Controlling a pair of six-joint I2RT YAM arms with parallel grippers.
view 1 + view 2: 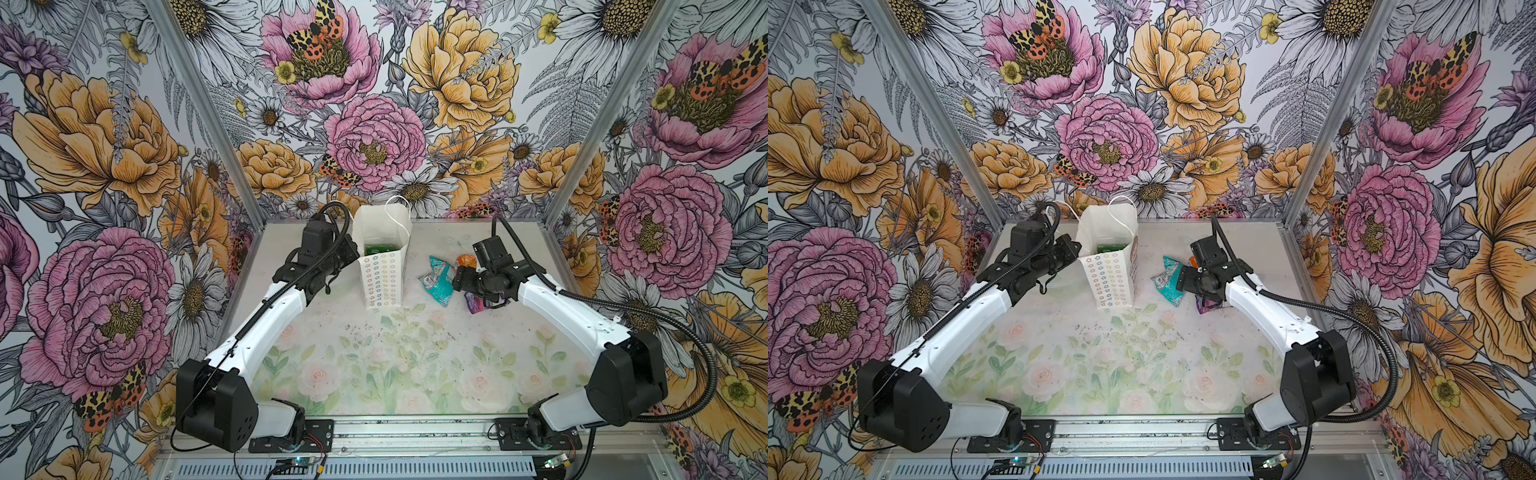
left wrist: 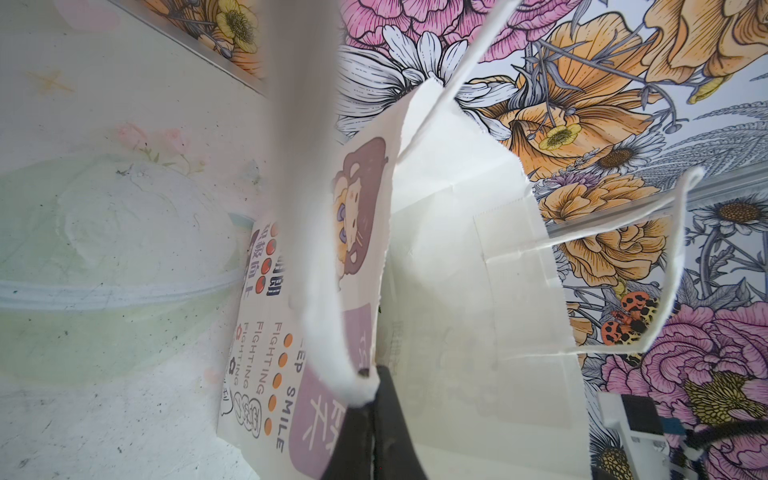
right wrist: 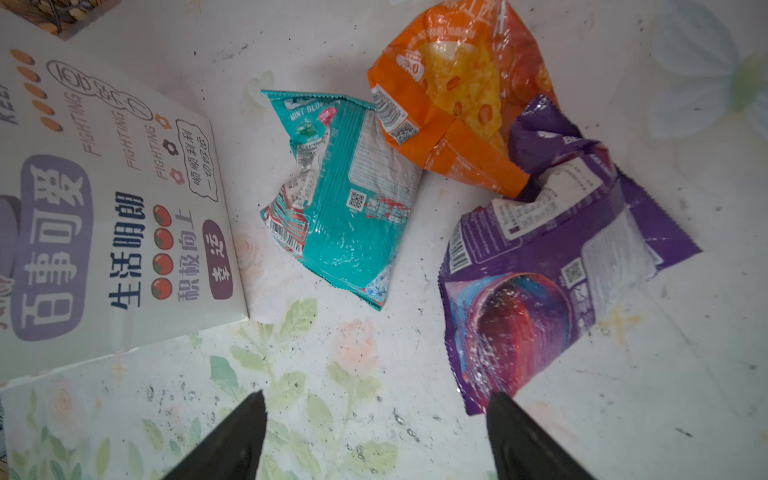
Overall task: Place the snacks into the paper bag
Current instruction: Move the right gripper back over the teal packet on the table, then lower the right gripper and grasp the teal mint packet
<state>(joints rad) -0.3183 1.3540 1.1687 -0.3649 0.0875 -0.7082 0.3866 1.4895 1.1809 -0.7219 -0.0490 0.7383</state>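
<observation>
Your left jaws pinch the paper bag (image 1: 384, 274) by its handle (image 2: 328, 332); drop your wide-spread, empty right jaws squarely over the teal packet (image 3: 345, 208).

Setting: robot lab test booth. Aluminium posts (image 1: 206, 116), floral-print wall panels (image 1: 374, 124), arm bases (image 1: 291, 434) bolted to a slotted rail (image 1: 415, 434), exposed wiring (image 1: 291, 460)

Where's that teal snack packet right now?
In both top views the teal packet lies on the table, right of centre, between the paper bag and the orange packet, near the purple packet.
</observation>
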